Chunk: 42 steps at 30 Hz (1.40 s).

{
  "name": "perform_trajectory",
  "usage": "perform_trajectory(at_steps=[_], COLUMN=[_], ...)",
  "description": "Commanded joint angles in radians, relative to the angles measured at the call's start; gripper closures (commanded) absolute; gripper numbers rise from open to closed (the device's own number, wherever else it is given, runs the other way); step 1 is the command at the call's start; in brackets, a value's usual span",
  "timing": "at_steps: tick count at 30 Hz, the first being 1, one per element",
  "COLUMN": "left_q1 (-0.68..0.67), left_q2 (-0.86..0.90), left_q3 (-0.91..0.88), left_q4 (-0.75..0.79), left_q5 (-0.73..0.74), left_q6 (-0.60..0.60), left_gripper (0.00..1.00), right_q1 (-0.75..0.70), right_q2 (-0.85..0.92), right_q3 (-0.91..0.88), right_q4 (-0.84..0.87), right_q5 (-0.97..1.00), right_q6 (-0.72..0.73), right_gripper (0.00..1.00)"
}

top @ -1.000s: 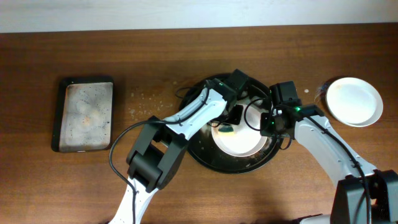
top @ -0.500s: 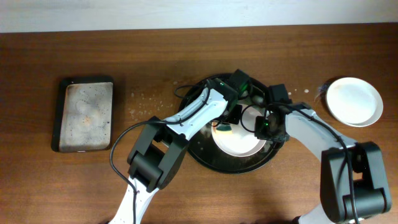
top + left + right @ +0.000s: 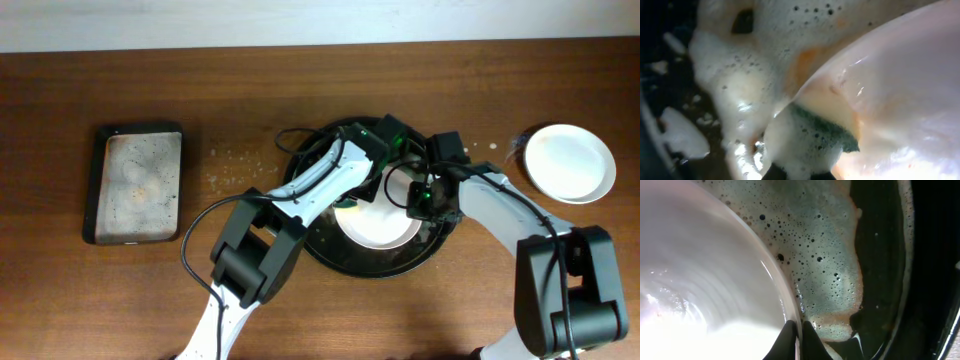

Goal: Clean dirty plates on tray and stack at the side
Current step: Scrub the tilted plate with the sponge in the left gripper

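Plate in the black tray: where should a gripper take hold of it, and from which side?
Its thin upturned rim, on the edge nearest the right gripper, one finger inside and one outside. The plate lies flat in the tray, so only the rim offers a pinch.

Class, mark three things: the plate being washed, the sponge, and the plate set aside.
plate being washed (image 3: 385, 228), overhead view, its bare lower middle
sponge (image 3: 826, 131), left wrist view, its green scouring layer
plate set aside (image 3: 570, 163), overhead view, its centre
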Motion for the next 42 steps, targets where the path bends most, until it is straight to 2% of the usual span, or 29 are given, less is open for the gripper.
perform_trajectory(at_steps=[1, 5, 9, 13, 16, 19, 24, 32, 42], left_q1=[0.03, 0.03, 0.03, 0.036, 0.079, 0.153, 0.2, 0.201, 0.201], left_q2=[0.02, 0.019, 0.02, 0.019, 0.0, -0.034, -0.035, -0.035, -0.035], left_q3=[0.102, 0.167, 0.167, 0.167, 0.171, 0.175, 0.174, 0.174, 0.174], left_q4=[-0.061, -0.091, -0.082, -0.068, -0.068, -0.056, -0.06, -0.06, -0.06], left_q5=[-0.163, -0.137, 0.158, 0.123, 0.11, 0.111, 0.113, 0.113, 0.113], left_q6=[0.011, 0.011, 0.011, 0.01, 0.01, 0.007, 0.007, 0.008, 0.007], left_gripper=[1.0, 1.0, 1.0, 1.0, 1.0, 1.0, 1.0, 1.0, 0.99], right_q1=[0.004, 0.004, 0.004, 0.004, 0.005, 0.01, 0.118, 0.417, 0.531], right_q2=[0.047, 0.047, 0.047, 0.025, -0.068, -0.151, -0.184, -0.184, -0.185], right_q3=[-0.023, -0.021, -0.021, -0.004, 0.072, 0.153, 0.257, 0.265, 0.265], right_q4=[-0.026, -0.029, -0.032, -0.071, -0.19, -0.28, -0.404, -0.423, -0.45], right_q5=[0.06, 0.06, 0.06, 0.079, 0.229, 0.29, 0.634, 1.118, 1.358], right_q6=[0.012, 0.011, 0.011, 0.011, 0.003, -0.016, -0.027, -0.026, -0.026], right_gripper=[0.96, 0.96, 0.96, 0.96, 0.96, 0.96, 0.96, 0.96, 0.96])
